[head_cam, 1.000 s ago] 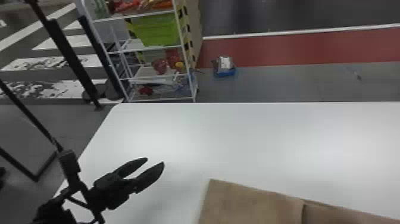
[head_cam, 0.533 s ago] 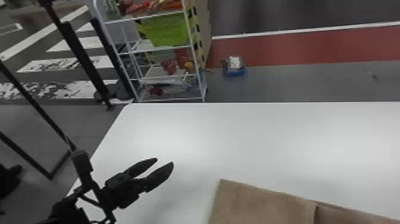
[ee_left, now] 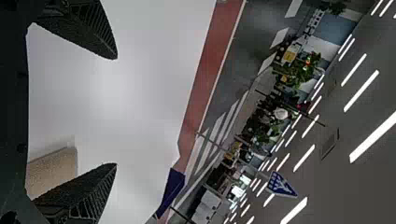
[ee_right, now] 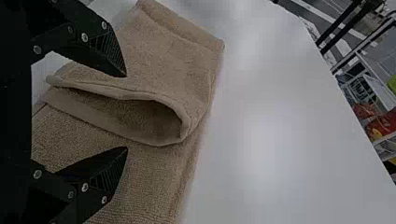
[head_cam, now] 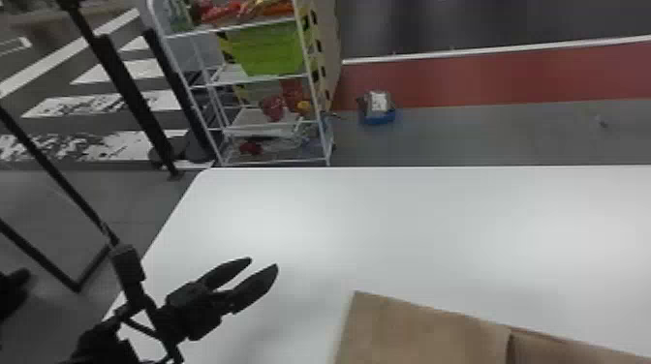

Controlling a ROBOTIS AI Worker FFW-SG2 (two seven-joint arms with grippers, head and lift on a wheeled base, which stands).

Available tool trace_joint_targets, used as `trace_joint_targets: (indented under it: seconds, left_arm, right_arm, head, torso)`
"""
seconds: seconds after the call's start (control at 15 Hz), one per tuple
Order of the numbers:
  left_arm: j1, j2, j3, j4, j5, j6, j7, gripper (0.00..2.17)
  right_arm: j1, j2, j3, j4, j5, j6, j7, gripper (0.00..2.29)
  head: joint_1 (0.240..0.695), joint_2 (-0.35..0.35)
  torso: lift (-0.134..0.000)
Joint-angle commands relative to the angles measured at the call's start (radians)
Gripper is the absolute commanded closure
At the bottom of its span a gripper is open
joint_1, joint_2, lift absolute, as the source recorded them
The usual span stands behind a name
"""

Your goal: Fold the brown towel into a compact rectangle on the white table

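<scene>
Brown towel (ee_right: 140,186) lies flat on the white desk (head_cam: 436,232), partly folded: one panel (ee_right: 173,65) is doubled over the cloth beneath, its hemmed edge (ee_right: 105,88) raised in a loose loop. Right hand (ee_right: 126,112): fingers wide, loop between them, no grip evident. Left hand (head_cam: 264,262): fingers apart, empty, clear of the towel. Judged status: at least one fold made, compact rectangle not reached. Outstanding: close the loop, align the edges, complete any further fold, press flat.

brown towel (head_cam: 416,329) cut off by head view's bottom edge, white table (head_cam: 387,222) likewise
</scene>
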Motion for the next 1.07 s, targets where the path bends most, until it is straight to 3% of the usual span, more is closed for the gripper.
trace_joint_targets:
  seconds: [0.0, 0.2, 0.53, 0.8, 0.93, 1.0]
  left_arm:
    - [0.000, 0.000, 0.004, 0.000, 0.000, 0.000, -0.001, 0.06]
    - [0.003, 0.000, 0.005, 0.002, 0.002, 0.000, -0.002, 0.06]
    - [0.003, 0.000, 0.005, 0.003, 0.002, 0.000, -0.001, 0.06]
    - [0.003, 0.000, 0.005, 0.005, 0.002, 0.000, -0.002, 0.06]
    - [0.003, 0.000, 0.007, 0.005, 0.002, 0.000, -0.002, 0.06]
    - [0.003, 0.000, 0.009, 0.005, 0.002, 0.000, -0.002, 0.06]
  right_arm:
    - [-0.011, -0.014, 0.034, 0.010, 0.026, 0.008, 0.000, 0.38]
    - [-0.017, -0.014, 0.051, 0.017, 0.030, 0.008, 0.000, 0.42]
    - [-0.026, -0.014, 0.065, 0.026, 0.029, 0.008, 0.005, 0.76]
    - [-0.035, -0.016, 0.073, 0.040, 0.032, 0.008, 0.005, 0.76]
    - [-0.038, -0.020, 0.076, 0.040, 0.032, 0.008, 0.006, 0.54]
    - [-0.041, -0.028, 0.076, 0.037, 0.032, 0.008, 0.008, 0.54]
  head:
    - [0.695, 0.260]
    - [0.695, 0.269]
    - [0.695, 0.283]
    - [0.695, 0.288]
    - [0.695, 0.289]
    - [0.695, 0.289]
  torso:
    - [-0.124]
    - [-0.124]
    - [-0.124]
    - [-0.124]
    - [-0.124]
    - [-0.124]
